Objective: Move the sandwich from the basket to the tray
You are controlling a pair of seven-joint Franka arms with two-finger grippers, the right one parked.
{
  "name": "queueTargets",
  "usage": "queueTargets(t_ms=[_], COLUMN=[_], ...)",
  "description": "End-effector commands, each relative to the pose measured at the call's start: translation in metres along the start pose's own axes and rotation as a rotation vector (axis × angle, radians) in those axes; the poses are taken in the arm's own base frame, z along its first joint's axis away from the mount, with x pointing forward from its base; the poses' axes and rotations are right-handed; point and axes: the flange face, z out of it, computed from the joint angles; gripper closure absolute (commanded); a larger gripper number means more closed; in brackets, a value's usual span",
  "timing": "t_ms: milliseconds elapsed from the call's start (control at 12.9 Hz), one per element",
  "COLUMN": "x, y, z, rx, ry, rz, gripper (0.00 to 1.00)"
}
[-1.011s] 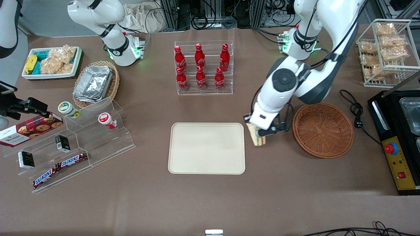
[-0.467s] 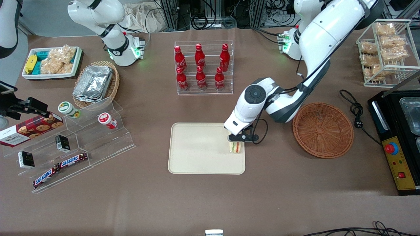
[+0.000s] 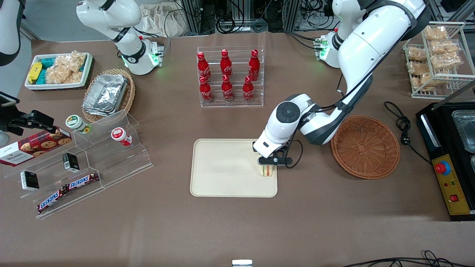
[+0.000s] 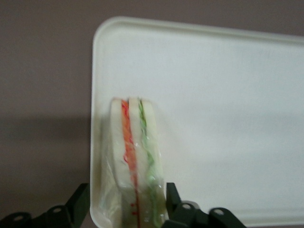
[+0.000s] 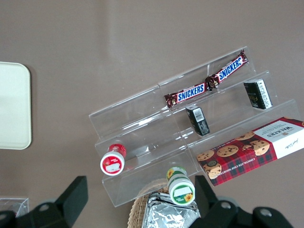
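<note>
And down it went! The left arm's gripper (image 3: 268,165), which a second earlier had been carrying its load over bare table between the round reddish-brown wicker basket (image 3: 365,147) and the flat cream-beige rectangular tray (image 3: 226,170), was now over the tray's edge nearest the basket and lower than half a second before. The small triangular clear-wrapped sandwich (image 3: 267,171) of pale bread with orange and green filling sat right at that edge, standing on one side, cut face toward the front camera.

From the wrist, the sandwich (image 4: 135,166) stood between the two dark fingers (image 4: 78,206), which sat just beside its flanks; they looked spread a touch wider than the bread, though whether they were pinching it or had let go I could not tell. The tray (image 4: 228,95) stretched away, bare.

The basket was empty, so the carry looked done. By my reading, what remained was a clean release and a lift away, with the sandwich so close to the rim that it could tip off.
</note>
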Motion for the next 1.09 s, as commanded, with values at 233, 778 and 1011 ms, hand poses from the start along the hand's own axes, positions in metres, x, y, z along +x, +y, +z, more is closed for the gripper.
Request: queueTargets(t_ms=[233, 778, 1011], x=[0.027, 0.048, 0.049], y=[-0.022, -0.12, -0.183], z=[-0.159, -0.307, -0.357], rx=[0.075, 0.047, 0.107], ry=[0.172, 0.038, -0.107], rz=[-0.234, -0.23, -0.146], gripper=[0.01, 0.01, 0.01])
